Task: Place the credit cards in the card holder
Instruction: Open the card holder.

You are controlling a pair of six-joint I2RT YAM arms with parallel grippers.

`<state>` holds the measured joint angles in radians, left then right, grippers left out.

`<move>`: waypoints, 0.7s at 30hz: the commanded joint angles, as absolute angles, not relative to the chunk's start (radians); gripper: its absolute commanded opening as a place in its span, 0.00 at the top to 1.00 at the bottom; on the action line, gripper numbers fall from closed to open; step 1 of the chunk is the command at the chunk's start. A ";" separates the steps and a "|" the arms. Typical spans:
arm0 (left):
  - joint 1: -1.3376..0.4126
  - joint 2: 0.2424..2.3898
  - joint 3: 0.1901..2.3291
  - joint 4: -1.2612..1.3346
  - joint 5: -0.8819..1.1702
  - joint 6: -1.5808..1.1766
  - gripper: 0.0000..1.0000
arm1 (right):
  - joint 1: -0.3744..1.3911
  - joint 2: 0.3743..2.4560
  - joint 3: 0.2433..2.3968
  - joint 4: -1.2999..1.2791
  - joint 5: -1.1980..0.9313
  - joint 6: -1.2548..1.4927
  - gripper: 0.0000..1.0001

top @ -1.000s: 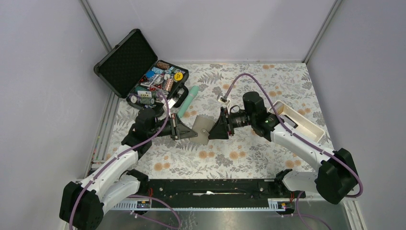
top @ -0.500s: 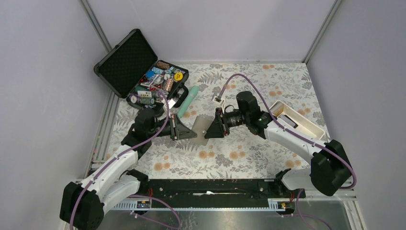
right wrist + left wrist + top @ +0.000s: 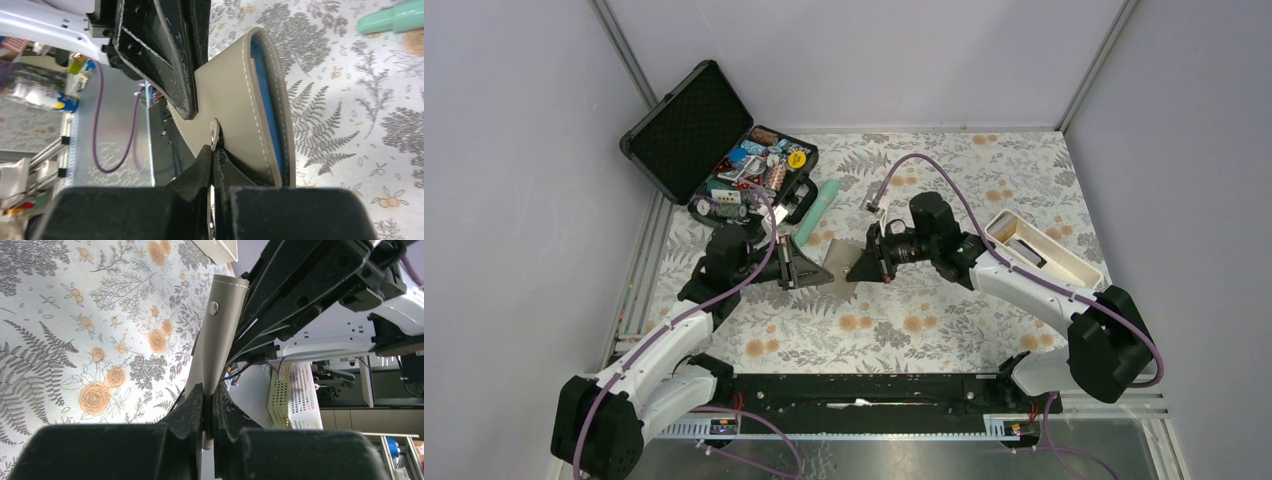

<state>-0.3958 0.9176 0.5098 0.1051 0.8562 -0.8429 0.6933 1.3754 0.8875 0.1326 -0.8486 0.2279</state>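
Floral cloth (image 3: 924, 310); both arms' fingers (image 3: 192, 405) pinch card holder (image 3: 235, 105)

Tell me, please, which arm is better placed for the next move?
Right, probably: the right jaws pinch the card holder by its snap, ready to pull it open; the left jaws steady the other edge.

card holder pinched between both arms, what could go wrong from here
1. The left fingers and right fingers each pinch only a thin edge of the card holder. A slight pull apart could slip it free or strain it.
2. The blue card shows along the open pocket edge and may slide out if the holder tips.
3. The two arms' fingers sit very close together, so they could knock into each other.
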 commanded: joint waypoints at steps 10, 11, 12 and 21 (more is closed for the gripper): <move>-0.404 1.017 0.511 0.267 0.755 -0.974 1.00 | 0.835 1.363 0.875 0.193 -0.358 0.076 1.00; -0.402 1.018 0.509 0.263 0.751 -0.974 1.00 | 0.848 1.363 0.876 0.191 -0.333 0.062 1.00; -0.401 1.019 0.508 0.262 0.748 -0.979 1.00 | 0.863 1.361 0.877 0.188 -0.309 0.048 1.00; -0.362 1.027 0.489 0.307 0.776 -1.078 1.00 | 0.989 1.340 0.877 0.180 -0.133 -0.064 1.00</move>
<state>-0.3687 1.0382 0.4854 0.1394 0.7250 -0.9874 0.9115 1.3663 0.8719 0.1177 -0.2111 0.0040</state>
